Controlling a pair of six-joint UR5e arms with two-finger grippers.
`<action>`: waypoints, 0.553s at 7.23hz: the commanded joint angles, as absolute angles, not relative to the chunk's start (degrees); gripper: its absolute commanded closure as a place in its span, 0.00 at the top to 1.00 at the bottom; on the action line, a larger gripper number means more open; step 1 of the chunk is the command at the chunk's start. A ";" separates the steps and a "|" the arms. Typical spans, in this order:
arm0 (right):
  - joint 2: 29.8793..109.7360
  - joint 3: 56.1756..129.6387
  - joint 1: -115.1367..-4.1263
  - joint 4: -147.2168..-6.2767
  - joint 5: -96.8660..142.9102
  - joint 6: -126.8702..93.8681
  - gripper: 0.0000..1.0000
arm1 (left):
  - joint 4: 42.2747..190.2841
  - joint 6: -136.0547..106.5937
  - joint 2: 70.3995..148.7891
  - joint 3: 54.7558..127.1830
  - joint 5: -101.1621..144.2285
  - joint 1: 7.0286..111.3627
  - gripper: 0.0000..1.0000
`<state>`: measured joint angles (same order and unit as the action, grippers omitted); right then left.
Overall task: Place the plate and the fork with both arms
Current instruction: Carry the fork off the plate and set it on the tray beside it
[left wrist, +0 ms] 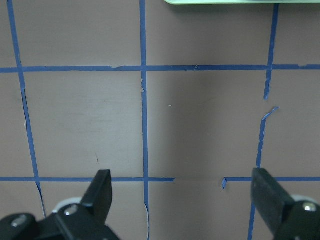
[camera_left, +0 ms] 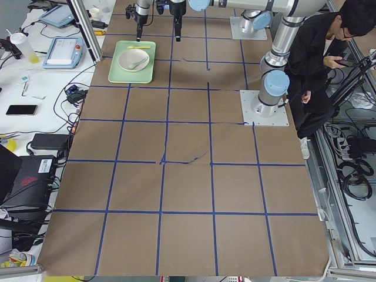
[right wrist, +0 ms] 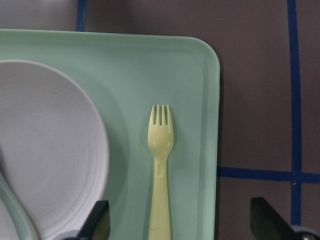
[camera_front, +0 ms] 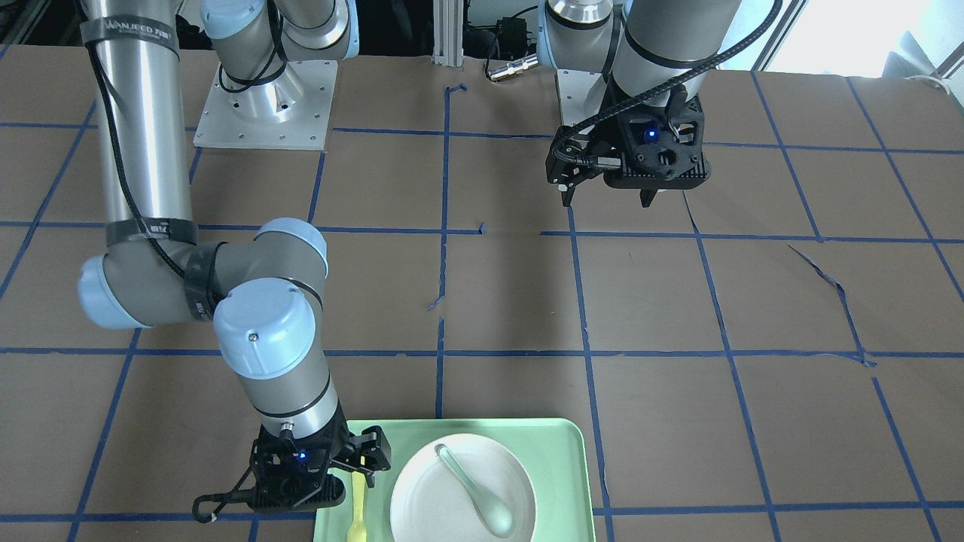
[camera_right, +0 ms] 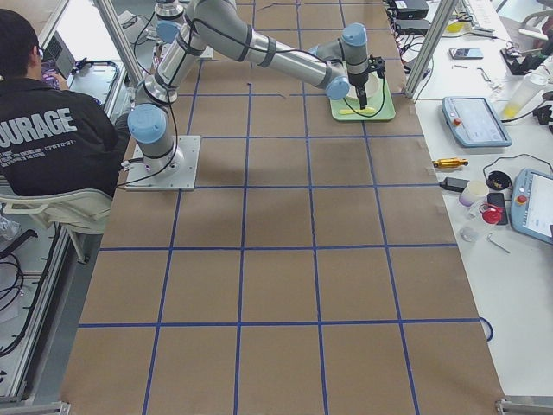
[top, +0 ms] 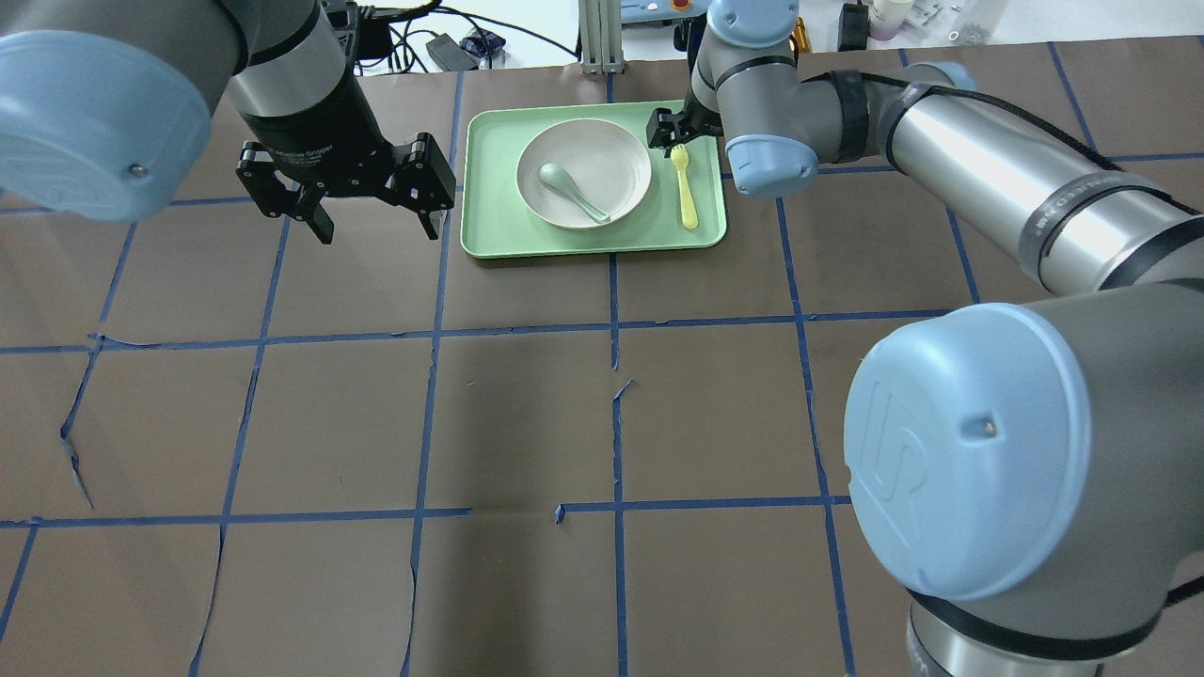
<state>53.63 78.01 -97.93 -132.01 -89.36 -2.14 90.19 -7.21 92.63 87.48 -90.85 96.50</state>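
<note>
The white plate [top: 602, 150] lies in the mint-green tray [top: 489, 240] at the table's far middle, with a grey-green spoon [top: 574, 193] in it. The pale-yellow fork [top: 687, 193] lies flat in the tray to the plate's right. My right gripper [top: 670, 132] hovers open over the fork's handle. In the right wrist view the fork [right wrist: 161, 150] lies between the spread fingers [right wrist: 97, 222], untouched, beside the plate [right wrist: 55, 150]. My left gripper [top: 374, 226] is open and empty, above bare table left of the tray. The left wrist view shows its fingers [left wrist: 100, 190] spread.
The table is brown paper with a blue tape grid. The tray's edge [left wrist: 240, 1] shows at the top of the left wrist view. Operators sit by the robot's base in the side views. Tablets, bottles and cables lie beyond the table's far edge.
</note>
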 commanded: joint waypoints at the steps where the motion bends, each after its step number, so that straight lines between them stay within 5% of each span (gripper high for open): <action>1: 63.24 77.79 -97.56 -115.21 -89.47 0.09 1.00 | 90.26 -7.21 92.55 87.45 -90.88 96.50 1.00; 4: 75.47 77.78 -96.69 -95.46 -88.86 -0.09 1.00 | 90.44 -7.21 92.55 87.54 -90.88 96.50 1.00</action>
<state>70.97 77.83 -97.26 -100.94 -89.35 -0.04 90.36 -7.21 92.52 87.52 -90.88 96.50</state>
